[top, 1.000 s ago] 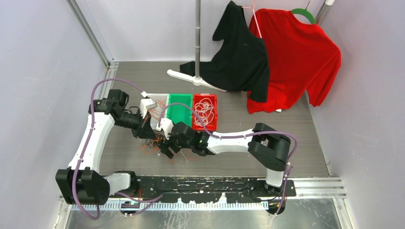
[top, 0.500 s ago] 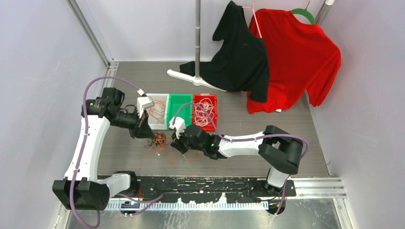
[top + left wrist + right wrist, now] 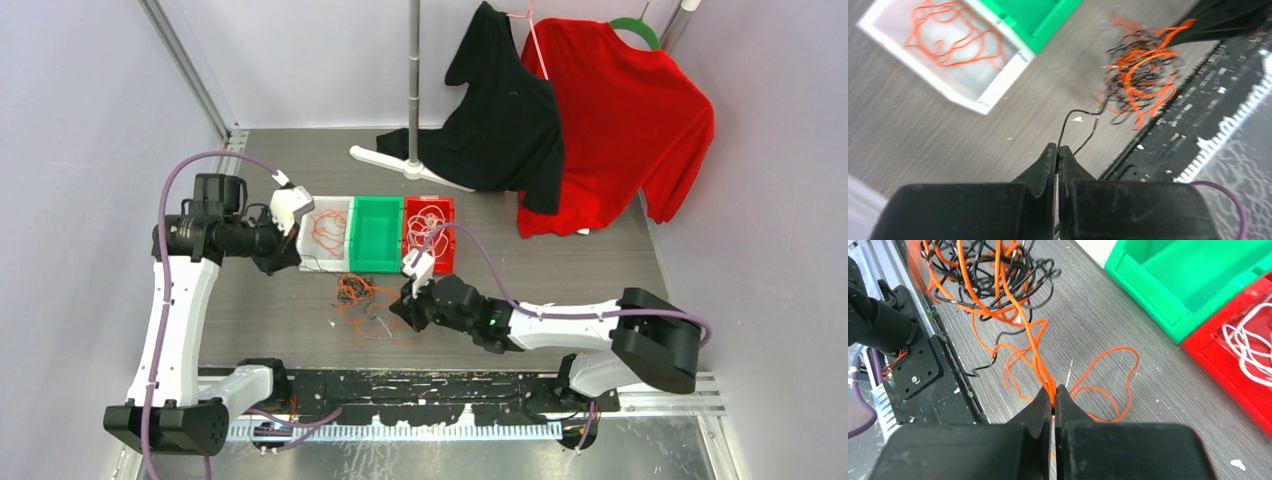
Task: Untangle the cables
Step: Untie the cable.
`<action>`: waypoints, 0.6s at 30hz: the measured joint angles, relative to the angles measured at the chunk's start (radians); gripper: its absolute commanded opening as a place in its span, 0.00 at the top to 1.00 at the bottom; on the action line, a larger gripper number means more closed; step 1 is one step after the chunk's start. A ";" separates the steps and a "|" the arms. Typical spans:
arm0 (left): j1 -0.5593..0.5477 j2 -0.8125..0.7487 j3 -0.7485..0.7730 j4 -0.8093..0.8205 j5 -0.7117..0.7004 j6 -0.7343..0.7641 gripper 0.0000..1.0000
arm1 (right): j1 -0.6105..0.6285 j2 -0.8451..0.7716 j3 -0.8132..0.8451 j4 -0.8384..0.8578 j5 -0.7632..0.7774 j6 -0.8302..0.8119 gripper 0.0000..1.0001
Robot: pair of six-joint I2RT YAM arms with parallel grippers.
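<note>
Two grippers are pinched shut, each on a cable. We see the left gripper (image 3: 1057,150) closed on a thin black cable (image 3: 1063,125), which runs from its tips to the tangle of cables (image 3: 1143,75). The right gripper (image 3: 1054,392) is clamped on an orange cable (image 3: 1037,354), which leads up into the same knot of black and orange wire.

From above, the tangle hangs above the table (image 3: 560,270) just in front of the green bin (image 3: 377,232), toward its left corner, with loose orange loops trailing nearer to us. The left gripper sits to the left of the green bin, at the near edge of the white bin (image 3: 312,262) that touches it on that side. The right gripper is in front of the green bin's right corner. Orange strands (image 3: 953,40) lie in the white bin. White strands (image 3: 1248,350) lie in the red bin (image 3: 447,240) on the green bin's right.
</note>
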 measured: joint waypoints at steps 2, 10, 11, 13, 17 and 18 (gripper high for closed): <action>0.000 -0.001 0.008 0.032 -0.058 -0.016 1.00 | 0.000 -0.044 -0.034 -0.006 0.013 0.014 0.99; 0.000 -0.001 0.005 0.077 -0.104 -0.071 1.00 | 0.000 -0.151 -0.054 -0.032 0.024 0.043 0.99; 0.000 -0.001 0.003 0.087 -0.110 -0.082 1.00 | 0.000 -0.151 -0.045 -0.045 0.026 0.043 0.99; 0.000 -0.002 -0.002 0.119 -0.150 -0.106 1.00 | 0.000 -0.155 -0.033 -0.064 0.030 0.041 0.99; 0.000 -0.013 -0.013 0.156 -0.217 -0.123 1.00 | -0.001 -0.190 -0.030 -0.097 0.038 0.038 0.99; 0.000 -0.020 -0.018 0.172 -0.242 -0.126 1.00 | -0.002 -0.201 -0.030 -0.106 0.042 0.037 0.99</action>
